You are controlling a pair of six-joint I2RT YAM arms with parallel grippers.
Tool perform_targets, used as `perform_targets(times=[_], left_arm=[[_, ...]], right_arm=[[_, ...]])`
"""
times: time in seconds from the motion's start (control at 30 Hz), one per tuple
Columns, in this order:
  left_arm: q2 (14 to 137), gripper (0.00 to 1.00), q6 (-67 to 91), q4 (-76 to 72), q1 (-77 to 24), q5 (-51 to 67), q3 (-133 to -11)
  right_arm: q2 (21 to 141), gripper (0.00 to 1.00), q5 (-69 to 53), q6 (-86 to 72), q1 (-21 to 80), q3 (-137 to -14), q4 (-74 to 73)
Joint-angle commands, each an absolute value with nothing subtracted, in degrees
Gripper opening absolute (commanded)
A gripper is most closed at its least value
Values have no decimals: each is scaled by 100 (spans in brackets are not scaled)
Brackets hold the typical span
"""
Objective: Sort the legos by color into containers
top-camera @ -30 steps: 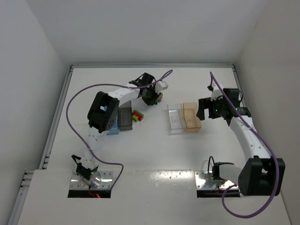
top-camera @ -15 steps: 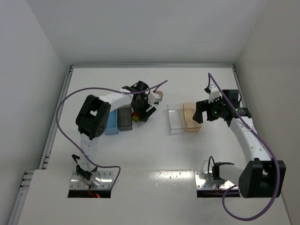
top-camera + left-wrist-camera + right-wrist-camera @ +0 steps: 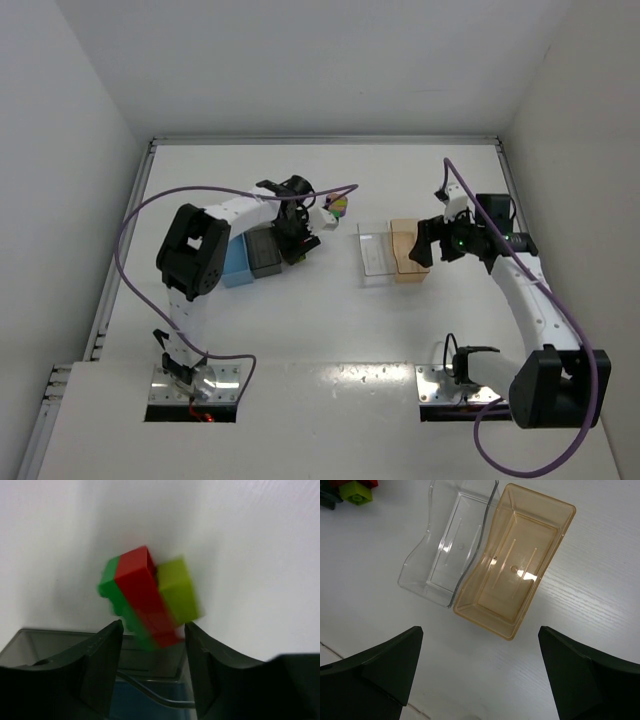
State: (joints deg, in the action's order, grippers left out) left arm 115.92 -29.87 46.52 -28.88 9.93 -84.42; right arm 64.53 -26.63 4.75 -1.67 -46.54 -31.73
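My left gripper (image 3: 297, 243) is open and empty, low over a cluster of green, red and yellow-green legos (image 3: 147, 597). In the left wrist view the cluster lies just beyond its two fingers (image 3: 100, 670); the gripper hides it in the top view. The smoky dark grey bin (image 3: 265, 252) and light blue bin (image 3: 237, 262) stand right beside it. A second small lego cluster (image 3: 340, 207), yellow-green and purple, lies further back. My right gripper (image 3: 425, 250) is wide open and empty above the table, near the clear bin (image 3: 452, 545) and tan-orange bin (image 3: 515, 560), both empty.
The grey bin's rim (image 3: 50, 640) and the blue bin (image 3: 140, 705) sit right under my left fingers. The left arm's purple cable (image 3: 150, 215) loops over the left of the table. White walls enclose the table on three sides.
My left gripper has swung from the far lego cluster back toward the cluster beside the grey bin and is now low over it. My right gripper has shifted slightly left over the clear and tan bins.
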Motion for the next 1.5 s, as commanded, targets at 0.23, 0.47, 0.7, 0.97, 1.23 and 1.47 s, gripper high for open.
perform_targets(times=[0.23,0.47,0.7,0.97,1.23,1.47], left_arm=[[10803,28,-3006,4131,-2848,1476,-7789],[9625,18,-2094,3324,-2961,2232,-7191],[8965,12,-494,2224,-3286,1416,-6873],[8860,12,-326,2171,-3419,1406,-7031],[8859,12,-272,2224,-3419,1950,-7259],[8745,12,-220,2224,-3472,2004,-7260]], right_arm=[[6223,100,-3128,536,-132,-4553,-3050],[7090,95,-4761,142,175,-5202,-3348],[7883,94,-5370,-676,729,-5783,-3270],[8419,94,-4448,-1301,1309,-6371,-2795],[8902,94,-3604,-1301,1758,-6697,-2689],[9385,94,-3963,-1520,1934,-7145,-2637]])
